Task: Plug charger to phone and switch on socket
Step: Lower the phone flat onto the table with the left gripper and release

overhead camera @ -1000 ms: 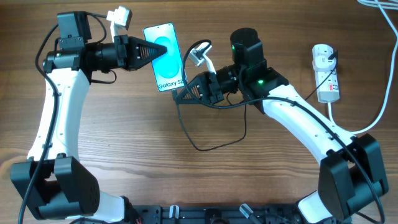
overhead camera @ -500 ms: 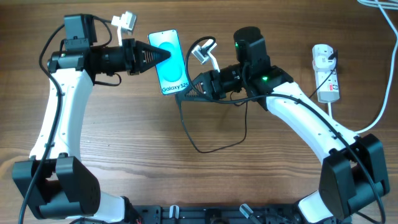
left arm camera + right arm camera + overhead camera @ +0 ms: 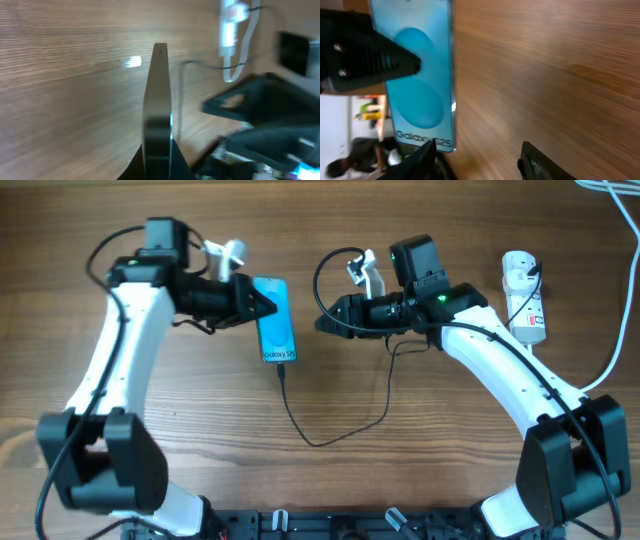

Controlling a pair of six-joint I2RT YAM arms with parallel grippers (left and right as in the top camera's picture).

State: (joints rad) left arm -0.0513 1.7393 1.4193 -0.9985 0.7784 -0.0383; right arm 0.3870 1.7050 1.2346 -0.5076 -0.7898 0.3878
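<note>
My left gripper [image 3: 262, 308] is shut on the phone [image 3: 275, 320], a light blue screen with "Galaxy S25" text, held over the table's middle. In the left wrist view the phone [image 3: 159, 100] shows edge-on between my fingers [image 3: 150, 167]. The charger's thin black cable [image 3: 300, 420] runs from the phone's lower edge in a loop across the table and passes under my right arm. My right gripper [image 3: 325, 323] stands open just right of the phone, with nothing between its fingertips [image 3: 480, 162]. The phone [image 3: 420, 75] fills the upper left of the right wrist view. The white socket [image 3: 524, 298] lies at the far right.
A thick white cord [image 3: 610, 370] curves from the socket along the table's right edge. The socket [image 3: 230, 25] also shows blurred at the top of the left wrist view, with my right arm [image 3: 270, 115] close on the right.
My left gripper has carried the phone right and down and turned it more upright. My right gripper has opened and drawn back to the right; the cable now trails from the phone.
</note>
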